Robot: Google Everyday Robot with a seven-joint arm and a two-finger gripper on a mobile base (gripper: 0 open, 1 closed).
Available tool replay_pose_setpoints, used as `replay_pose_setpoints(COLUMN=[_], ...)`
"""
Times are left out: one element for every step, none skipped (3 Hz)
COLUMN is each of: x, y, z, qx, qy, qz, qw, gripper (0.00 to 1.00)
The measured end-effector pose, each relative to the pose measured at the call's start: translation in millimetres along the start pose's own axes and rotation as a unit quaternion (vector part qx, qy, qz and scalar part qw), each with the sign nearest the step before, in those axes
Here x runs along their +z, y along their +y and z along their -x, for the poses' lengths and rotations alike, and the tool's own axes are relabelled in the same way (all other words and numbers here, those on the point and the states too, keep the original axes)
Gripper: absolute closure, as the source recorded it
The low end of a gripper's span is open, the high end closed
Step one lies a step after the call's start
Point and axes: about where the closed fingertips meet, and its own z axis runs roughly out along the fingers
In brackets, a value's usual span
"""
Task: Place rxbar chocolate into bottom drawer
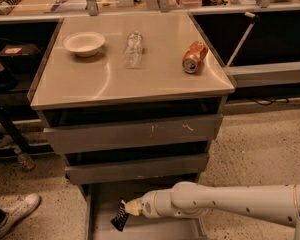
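The bottom drawer [106, 194] is pulled out at the foot of the cabinet, a shallow grey tray. My gripper [129, 208] reaches in from the right, low over the drawer's left half. It is shut on the rxbar chocolate [119, 219], a small black bar that hangs tilted from the fingertips just above the drawer floor. My white arm [230, 202] crosses the drawer's right side and hides part of it.
On the cabinet top [90, 84] stand a white bowl [83, 43], a clear plastic bottle [133, 49] lying flat, and a crushed orange can [194, 57]. The two upper drawers [135, 134] are closed. A person's white shoe [15, 214] is at the lower left.
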Motion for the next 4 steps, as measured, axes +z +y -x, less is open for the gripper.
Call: replay_pose_setpoints(x=[9.7, 19.7, 33.2, 49.3], y=[-4.8, -24.4, -51.3, -83.0], z=[-3.1, 8.3, 2.9, -7.6], qx=[0.012, 0.036, 0.078, 0.121], qy=[-0.012, -0.078, -0.123, -0.133], qz=[0.011, 0.023, 0.032, 0.022], qw=[0.9998, 0.9960, 0.9888, 0.9835], gripper=[1.00, 1.00, 1.00, 1.00])
